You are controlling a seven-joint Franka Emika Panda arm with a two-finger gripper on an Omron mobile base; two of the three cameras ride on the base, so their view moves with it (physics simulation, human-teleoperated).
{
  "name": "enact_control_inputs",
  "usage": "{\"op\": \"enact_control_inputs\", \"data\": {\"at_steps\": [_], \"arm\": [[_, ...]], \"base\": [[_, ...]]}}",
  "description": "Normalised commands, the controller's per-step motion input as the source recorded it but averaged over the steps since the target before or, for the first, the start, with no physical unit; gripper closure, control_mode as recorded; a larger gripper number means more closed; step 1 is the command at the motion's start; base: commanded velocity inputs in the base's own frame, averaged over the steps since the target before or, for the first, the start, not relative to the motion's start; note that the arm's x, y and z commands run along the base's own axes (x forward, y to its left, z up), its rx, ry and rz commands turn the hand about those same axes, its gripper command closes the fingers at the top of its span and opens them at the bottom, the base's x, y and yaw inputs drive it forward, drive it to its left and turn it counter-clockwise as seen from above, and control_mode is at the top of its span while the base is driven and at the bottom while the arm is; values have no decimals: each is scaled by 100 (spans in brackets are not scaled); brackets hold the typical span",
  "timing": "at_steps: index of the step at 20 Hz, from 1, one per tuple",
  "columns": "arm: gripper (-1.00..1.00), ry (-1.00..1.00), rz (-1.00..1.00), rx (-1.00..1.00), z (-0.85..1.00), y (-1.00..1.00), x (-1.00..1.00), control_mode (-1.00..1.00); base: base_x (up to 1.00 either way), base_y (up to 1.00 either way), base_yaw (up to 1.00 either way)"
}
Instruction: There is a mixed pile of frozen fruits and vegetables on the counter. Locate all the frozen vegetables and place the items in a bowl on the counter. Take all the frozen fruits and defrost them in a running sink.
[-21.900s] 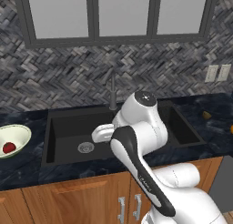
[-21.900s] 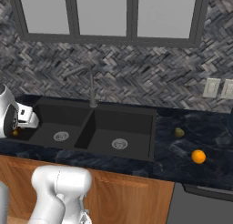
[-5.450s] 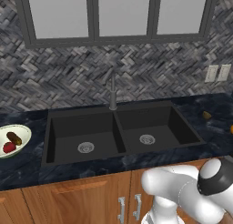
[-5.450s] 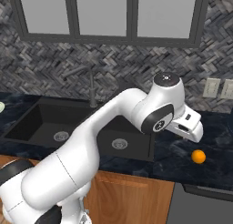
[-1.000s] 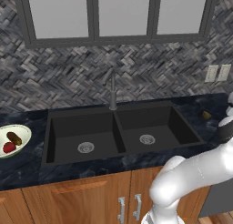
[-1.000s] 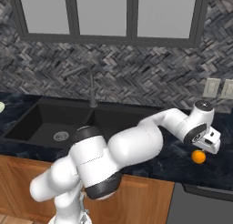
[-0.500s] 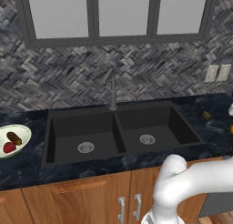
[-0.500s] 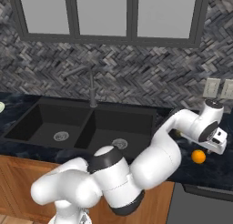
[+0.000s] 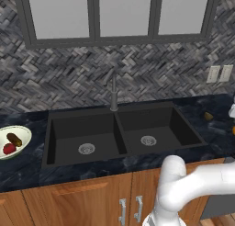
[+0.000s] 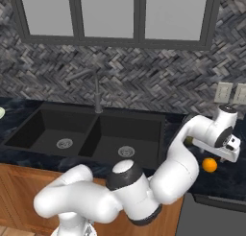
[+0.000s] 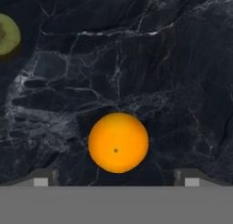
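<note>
- Currently the gripper [image 11: 116, 177] is held spread wide, nothing gripped; its two grey fingertips [image 11: 43, 177] are seen low in the hand view, one to each side of the orange ball.
- The orange ball [image 11: 118, 142] is seen lying on the counter between the spread fingers and untouched by them; it is smooth, round and bright, with a small dark dot on its skin.
- From the right base view the gripper [image 10: 226, 151] is seen poised just above and beside the orange ball [image 10: 209, 165], on the counter to the right of the sink.
- A yellowish-olive lump [image 11: 8, 34], matt and rounded, is cut off by the hand view's edge, well apart from the ball.
- The counter [image 11: 150, 68] is shown as dark blue-black stone, veined with pale marbling.
- The sink [image 9: 121, 133] is black and matt, with two square basins, round metal drains and a tall dark grey faucet [image 9: 114, 92].
- At the counter's far left the bowl [image 9: 17, 140] is seen, shallow and pale, with a red round item [image 9: 9, 149] and a dark brown oblong item [image 9: 14, 139] lying in it.
- No writing or label can be read anywhere.
</note>
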Motion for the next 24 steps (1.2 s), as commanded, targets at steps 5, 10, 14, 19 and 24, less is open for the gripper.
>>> {"op": "enact_control_inputs", "data": {"at_steps": [5,10,14,19,24], "arm": [[-100,1,1,1,-14,-24,0,-100],[-100,2,1,1,-22,-6,0,-100],[-100,4,1,0,-28,0,0,-100],[-100,2,0,1,-24,0,0,-100],[-100,1,0,1,-20,0,0,-100]], "base": [[0,0,0],[0,0,0],[0,0,0],[0,0,0],[0,0,0]]}}
